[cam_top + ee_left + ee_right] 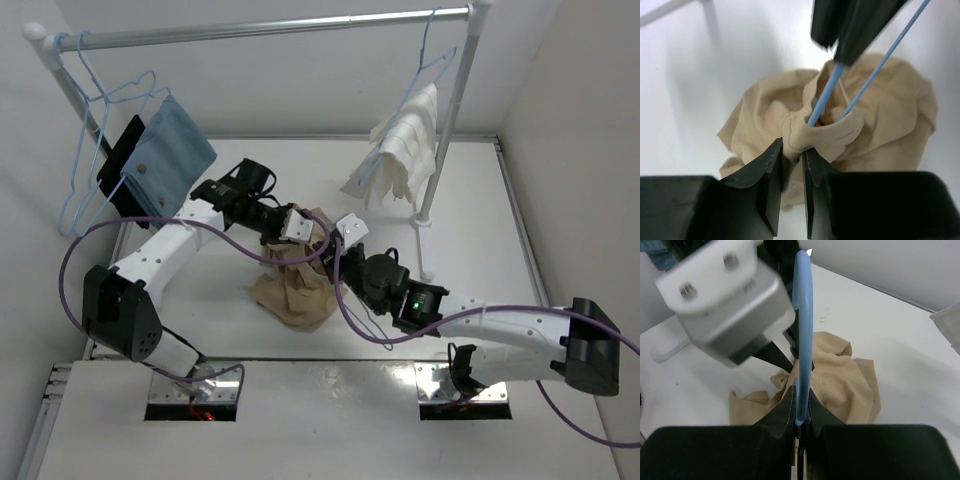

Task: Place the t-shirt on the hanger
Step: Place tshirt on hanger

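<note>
a: where's the t-shirt (pixel 890 125)?

b: in a crumpled tan heap on the white table (pixel 480 220), between the two arms. it's soft and matte, full of loose folds, with a thicker stitched band curling round an opening on top.

a: and the left gripper (pixel 792 157)?

b: its dark, wedge-shaped jaws stand close together with a fold of that band between them, right at the edge of the opening.

a: the hanger (pixel 803 315)?

b: thin light-blue wire, smooth and round. the right gripper (pixel 801 412) has its jaws pressed together on it, and the wire rises between them in a narrow curve. from the left wrist, two blue strands slant down from the right gripper's black fingers and end inside the banded opening.

a: so wire and cloth touch?

b: at the band, yes. how far the wire goes in, i cannot tell.

a: anything behind?

b: a grey metal rail (pixel 270 30) on white posts. a ribbed white cloth (pixel 405 150) hangs at its right end and a flat blue cloth (pixel 170 155) at its left, both on like wire hangers, well apart from the heap.
</note>
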Tool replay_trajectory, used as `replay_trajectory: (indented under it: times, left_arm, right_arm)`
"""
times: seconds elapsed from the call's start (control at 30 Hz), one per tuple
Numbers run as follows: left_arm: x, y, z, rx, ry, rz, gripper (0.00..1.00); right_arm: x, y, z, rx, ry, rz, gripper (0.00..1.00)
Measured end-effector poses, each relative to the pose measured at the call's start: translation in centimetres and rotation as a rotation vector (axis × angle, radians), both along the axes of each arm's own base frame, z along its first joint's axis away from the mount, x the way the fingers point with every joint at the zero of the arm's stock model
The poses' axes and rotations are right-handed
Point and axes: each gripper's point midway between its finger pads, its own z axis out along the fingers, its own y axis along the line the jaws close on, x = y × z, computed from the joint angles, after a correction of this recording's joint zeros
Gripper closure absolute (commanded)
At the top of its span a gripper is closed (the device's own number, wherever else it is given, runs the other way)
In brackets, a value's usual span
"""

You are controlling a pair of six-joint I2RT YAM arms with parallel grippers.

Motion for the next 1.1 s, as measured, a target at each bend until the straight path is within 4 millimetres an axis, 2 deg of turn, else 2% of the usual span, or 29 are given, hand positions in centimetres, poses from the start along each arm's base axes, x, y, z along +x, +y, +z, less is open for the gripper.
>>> replay_trajectory:
  times: [0.2, 0.27, 0.43, 0.5, 0.6, 0.63, 0.7, 0.93, 1.0, 1.03, 1.1]
  left_arm:
    - [-1.4, -1.2, 1.1, -0.063, 0.07, -0.017, 0.74]
    - [-1.9, -1.4, 1.1, -0.067, 0.079, -0.029, 0.72]
    - [-3.4, -1.7, 0.4, -0.069, 0.112, -0.055, 0.62]
    - [-3.8, -1.8, 0.0, -0.067, 0.121, -0.062, 0.62]
    - [-4.1, -1.9, -0.5, -0.059, 0.129, -0.067, 0.67]
    - [-4.1, -1.8, -0.6, -0.058, 0.128, -0.067, 0.81]
    - [-3.9, -1.9, -0.6, -0.059, 0.113, -0.07, 1.0]
    - [-4.5, -1.8, -1.3, -0.013, 0.112, -0.082, 1.0]
    - [-4.4, -1.7, -1.5, 0.003, 0.106, -0.079, 1.0]
    - [-4.5, -1.7, -1.6, 0.01, 0.104, -0.079, 1.0]
    - [-4.5, -1.4, -1.7, 0.034, 0.101, -0.065, 1.0]
  right_arm:
    - [0.0, 0.1, -0.1, -0.002, 0.002, 0.0, 1.0]
    - [0.0, 0.2, -0.3, -0.004, 0.003, 0.002, 1.0]
    - [0.0, 0.6, -1.2, -0.027, 0.016, 0.015, 1.0]
    - [0.0, 0.7, -1.6, -0.036, 0.022, 0.018, 1.0]
    - [-0.1, 0.7, -2.1, -0.052, 0.033, 0.02, 1.0]
    - [-0.2, 0.7, -2.2, -0.053, 0.035, 0.021, 1.0]
    - [-0.2, 0.7, -2.3, -0.053, 0.039, 0.02, 1.0]
    - [-0.1, 0.5, -2.6, -0.069, 0.045, 0.019, 1.0]
    - [-0.3, 0.4, -2.7, -0.069, 0.054, 0.023, 0.93]
    - [-0.4, 0.4, -2.8, -0.068, 0.062, 0.023, 0.71]
    - [-0.4, -0.1, -2.8, -0.06, 0.076, 0.01, 0.49]
